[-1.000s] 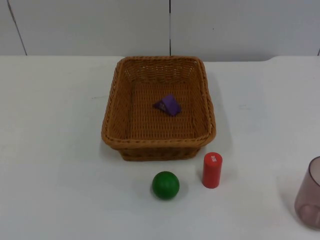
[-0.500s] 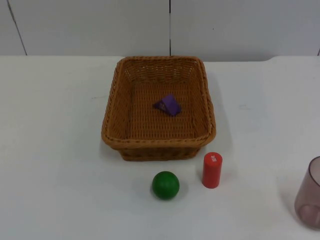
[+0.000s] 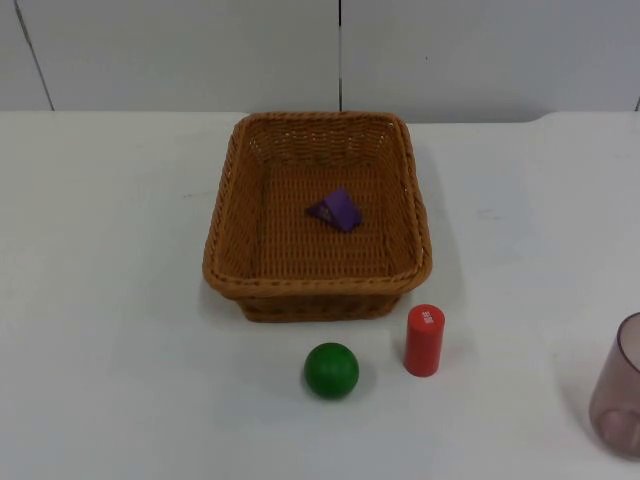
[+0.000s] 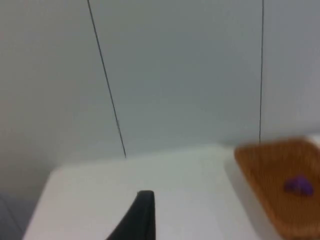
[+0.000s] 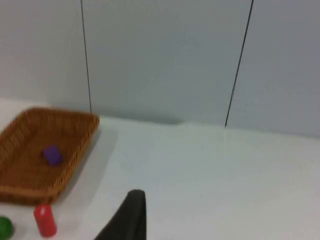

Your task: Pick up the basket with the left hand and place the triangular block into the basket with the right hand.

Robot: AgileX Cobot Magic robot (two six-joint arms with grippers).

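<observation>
You have 1 white worktop (image 3: 120, 300) in front of you, ending at the grey partition wall (image 3: 200, 50). On it sits 1 brown wicker basket (image 3: 225, 260), resting flat near the middle of the worktop, with nothing gripping its rim. At the worktop's right edge you see part of 1 translucent mauve cup (image 3: 620, 390), well apart from the basket.

Just in front of the basket stand 2 small pieces: 1 green ball (image 3: 331, 369) and 1 upright red cylinder (image 3: 424, 340). The cylinder is near the basket's front right corner, the ball is beside it to the left, and the 2 do not touch each other or the basket.

Inside the basket lies 1 purple triangular block (image 3: 337, 210), on the woven floor a little behind its centre, clear of all 4 walls.

From the left wrist view, the left claw (image 4: 142, 215) hangs above bare worktop, well off to the side of the basket, looking toward the wall. From the right wrist view, the right claw (image 5: 131, 212) likewise hangs over bare worktop, away from the basket, ball and cylinder. For each claw you see only 1 black fingertip, so you cannot tell whether either is apart or together. Neither claw touches anything.
</observation>
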